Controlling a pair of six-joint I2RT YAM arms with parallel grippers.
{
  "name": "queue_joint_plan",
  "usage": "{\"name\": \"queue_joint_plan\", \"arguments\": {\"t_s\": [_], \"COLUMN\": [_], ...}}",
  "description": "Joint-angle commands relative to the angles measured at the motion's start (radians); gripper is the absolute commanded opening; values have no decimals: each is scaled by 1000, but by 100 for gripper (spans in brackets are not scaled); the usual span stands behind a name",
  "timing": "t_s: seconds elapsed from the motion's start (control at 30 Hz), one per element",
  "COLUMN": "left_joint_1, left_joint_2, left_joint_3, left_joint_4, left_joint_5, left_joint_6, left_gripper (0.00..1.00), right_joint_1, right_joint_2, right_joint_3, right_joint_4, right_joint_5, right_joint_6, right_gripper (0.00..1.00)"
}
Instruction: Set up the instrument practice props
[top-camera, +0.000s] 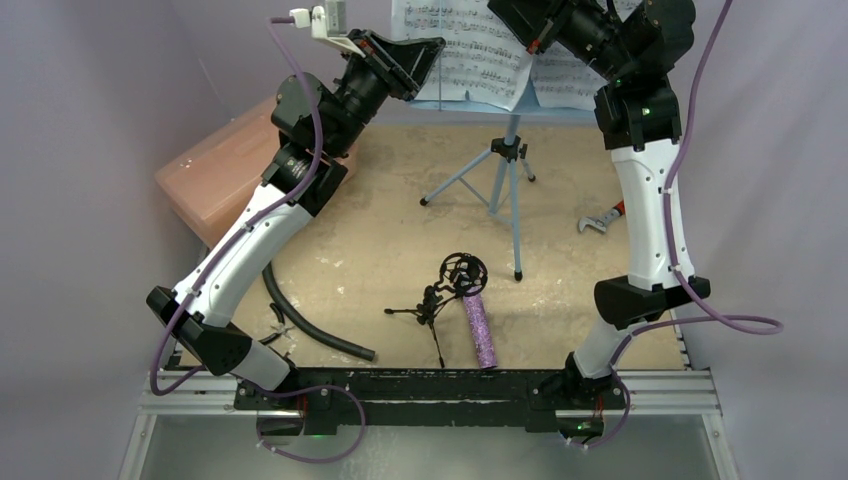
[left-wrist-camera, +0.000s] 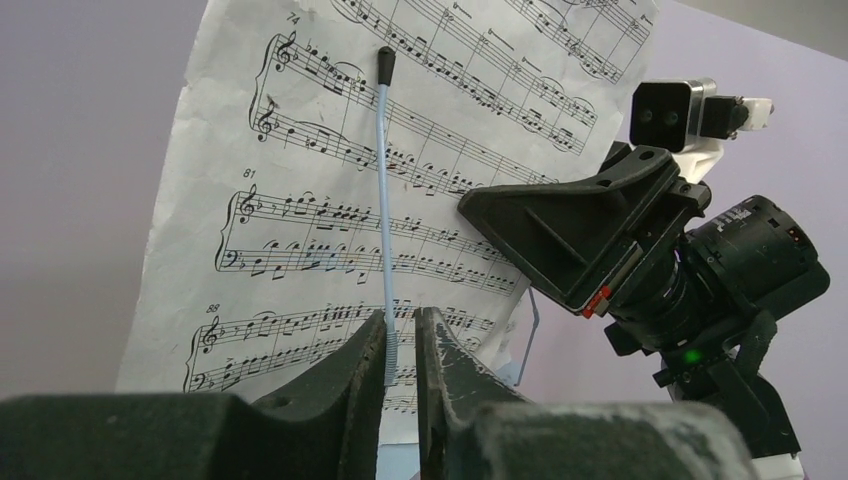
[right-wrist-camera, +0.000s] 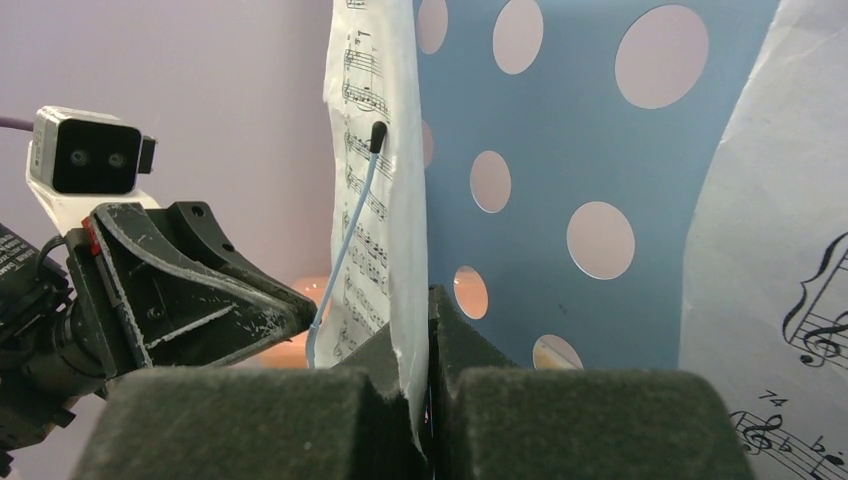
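The light blue perforated music stand (top-camera: 511, 170) stands at the back centre, with white sheet-music pages (top-camera: 470, 50) on its desk. My right gripper (right-wrist-camera: 425, 300) is shut on the edge of one page (right-wrist-camera: 385, 200), in front of the perforated desk (right-wrist-camera: 560, 150). My left gripper (left-wrist-camera: 402, 318) is nearly closed around the stand's thin blue page-holder wire (left-wrist-camera: 384, 190), which lies against the left finger over the page (left-wrist-camera: 300, 200). In the top view both grippers, left (top-camera: 435, 45) and right (top-camera: 528, 38), are at the desk. The purple microphone (top-camera: 479, 328) lies beside the black mic stand (top-camera: 450, 290).
A pink translucent box (top-camera: 220, 170) sits at the back left under my left arm. A black curved hose (top-camera: 315, 325) lies at the front left. A red-handled wrench (top-camera: 600, 220) lies at the right by my right arm. Another page (right-wrist-camera: 780, 250) hangs at the right.
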Motion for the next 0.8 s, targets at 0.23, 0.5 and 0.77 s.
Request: {"name": "queue_joint_plan", "arguments": {"t_s": [0.23, 0.5, 0.77], "left_joint_1": [-2, -2, -3], "left_joint_2": [-36, -37, -37], "left_joint_3": [-4, -17, -35], "left_joint_4": [69, 66, 56], "left_joint_5": [-16, -26, -40], "left_joint_6": [-28, -39, -50], "left_gripper": [22, 22, 17], "right_joint_1": [3, 3, 3], "right_joint_2": [-93, -170, -118], "right_joint_3": [-52, -131, -67], "right_joint_4": [41, 43, 47], "right_joint_5": [102, 212, 195], "right_joint_6": [-32, -75, -53], "right_gripper": [25, 29, 0]}}
